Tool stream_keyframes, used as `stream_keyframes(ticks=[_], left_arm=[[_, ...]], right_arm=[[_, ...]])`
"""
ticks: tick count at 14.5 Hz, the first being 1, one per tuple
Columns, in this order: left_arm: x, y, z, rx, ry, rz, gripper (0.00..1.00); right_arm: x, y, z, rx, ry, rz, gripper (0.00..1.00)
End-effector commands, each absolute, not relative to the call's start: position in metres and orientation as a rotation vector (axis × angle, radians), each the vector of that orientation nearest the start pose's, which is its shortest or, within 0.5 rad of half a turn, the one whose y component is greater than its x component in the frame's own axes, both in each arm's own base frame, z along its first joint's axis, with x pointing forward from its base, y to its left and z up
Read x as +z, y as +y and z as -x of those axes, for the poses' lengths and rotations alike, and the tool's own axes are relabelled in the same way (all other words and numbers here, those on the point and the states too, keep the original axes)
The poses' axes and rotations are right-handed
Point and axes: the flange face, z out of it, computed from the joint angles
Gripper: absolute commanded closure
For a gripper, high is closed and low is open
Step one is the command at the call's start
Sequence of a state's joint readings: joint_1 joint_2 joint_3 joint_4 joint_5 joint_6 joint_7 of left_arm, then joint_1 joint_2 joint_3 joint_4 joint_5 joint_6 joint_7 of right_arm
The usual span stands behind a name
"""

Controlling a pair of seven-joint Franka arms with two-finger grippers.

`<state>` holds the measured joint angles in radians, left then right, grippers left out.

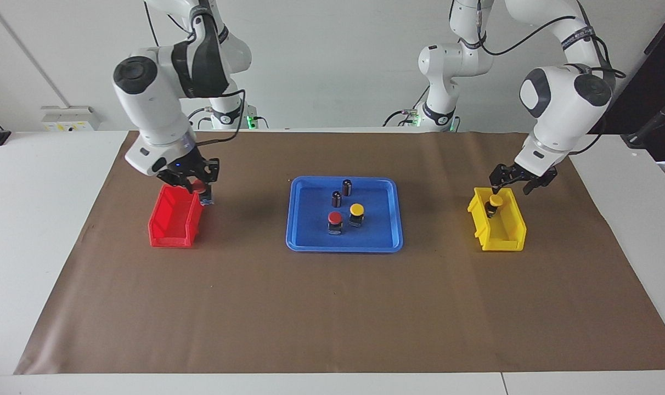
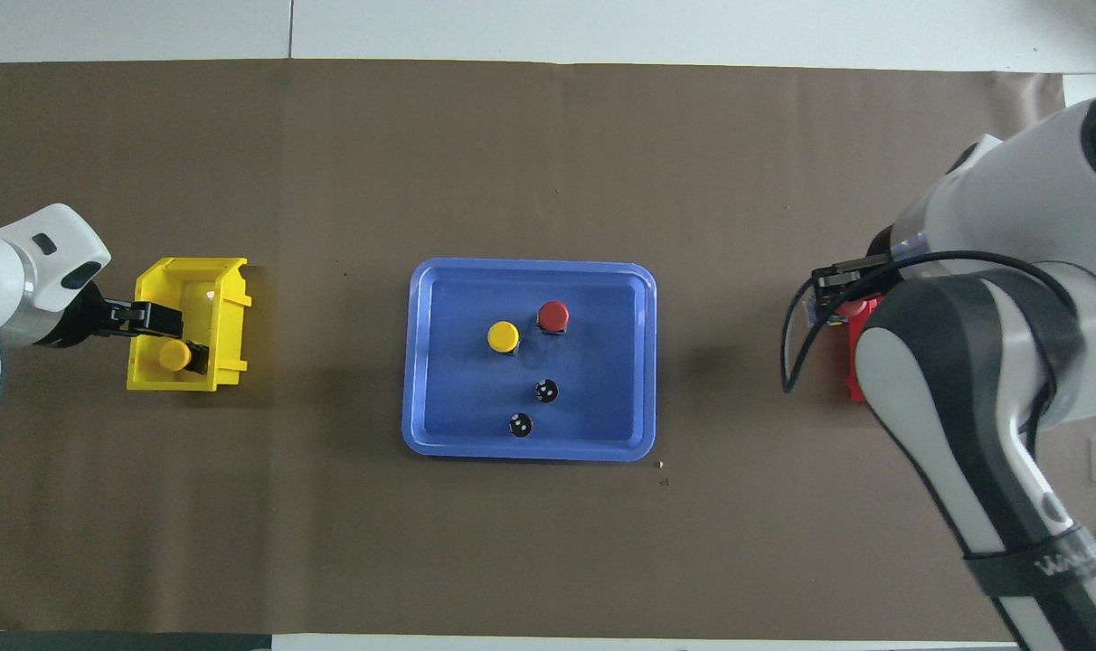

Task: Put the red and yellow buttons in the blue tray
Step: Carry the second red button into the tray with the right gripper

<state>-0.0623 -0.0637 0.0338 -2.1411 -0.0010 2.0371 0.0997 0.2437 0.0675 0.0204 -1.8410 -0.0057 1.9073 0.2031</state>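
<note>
The blue tray [image 1: 296, 241] [image 2: 419, 434] lies mid-table and holds one red button [image 1: 334, 218] [image 2: 552, 316] and one yellow button [image 1: 356, 209] [image 2: 503, 336]. My right gripper [image 1: 198, 190] [image 2: 839, 291] is shut on a second red button [image 1: 199, 187] [image 2: 854, 307], held just above the red bin [image 1: 170, 225] at its edge toward the tray. My left gripper [image 1: 509, 184] [image 2: 161, 317] hangs open just over the yellow bin [image 1: 502, 233] [image 2: 186, 269]. Another yellow button [image 1: 495, 201] [image 2: 174, 354] stands in that bin, below the fingers.
Two dark cylinders [image 1: 347, 186] [image 1: 336, 198] stand in the tray, nearer to the robots than the buttons. Brown paper [image 1: 332, 307] covers the table. My right arm hides most of the red bin [image 2: 852, 387] in the overhead view.
</note>
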Motion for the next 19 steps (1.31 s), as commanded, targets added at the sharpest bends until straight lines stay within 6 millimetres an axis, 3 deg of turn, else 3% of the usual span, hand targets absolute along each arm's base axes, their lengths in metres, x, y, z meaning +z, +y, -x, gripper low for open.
stream_keyframes(ticks=[1, 4, 9, 10, 12, 13, 14, 15, 17, 18, 19], left_arm=[[0.412, -0.013, -0.512, 0.033, 0.216, 3.141, 0.18], [0.398, -0.013, -0.510, 0.053, 0.225, 3.140, 0.24], [0.377, -0.002, -0.507, 0.048, 0.198, 3.141, 0.29], [0.375, -0.002, -0.506, 0.036, 0.197, 3.140, 0.30], [0.368, -0.002, -0.506, 0.053, 0.200, 3.140, 0.30], [0.367, -0.002, -0.506, 0.053, 0.207, 3.140, 0.30], [0.366, -0.002, -0.505, 0.057, 0.207, 3.140, 0.30], [0.361, -0.002, -0.504, 0.065, 0.202, 3.140, 0.38], [0.354, -0.002, -0.504, 0.034, 0.197, 3.140, 0.83], [0.355, -0.002, -0.506, 0.036, 0.202, 3.139, 0.96], [0.364, -0.001, -0.512, 0.019, 0.199, 3.135, 0.98]], right_arm=[[0.438, 0.256, -0.570, -0.076, 0.066, 3.114, 0.87], [0.390, 0.293, -0.575, -0.094, 0.078, 3.103, 0.87], [0.360, 0.298, -0.564, -0.076, 0.060, 3.115, 0.82], [0.352, 0.297, -0.559, -0.072, 0.058, 3.116, 0.76], [0.352, 0.295, -0.560, -0.064, 0.063, 3.119, 0.27], [0.358, 0.293, -0.561, -0.064, 0.062, 3.126, 0.00], [0.369, 0.289, -0.566, -0.064, 0.073, 3.128, 0.00], [0.398, 0.282, -0.575, -0.058, 0.093, 3.134, 0.00], [0.458, 0.252, -0.585, -0.011, 0.142, 3.152, 0.00], [0.484, 0.230, -0.585, -0.002, 0.142, 3.156, 0.00], [0.508, 0.199, -0.583, 0.015, 0.117, 3.162, 0.00]])
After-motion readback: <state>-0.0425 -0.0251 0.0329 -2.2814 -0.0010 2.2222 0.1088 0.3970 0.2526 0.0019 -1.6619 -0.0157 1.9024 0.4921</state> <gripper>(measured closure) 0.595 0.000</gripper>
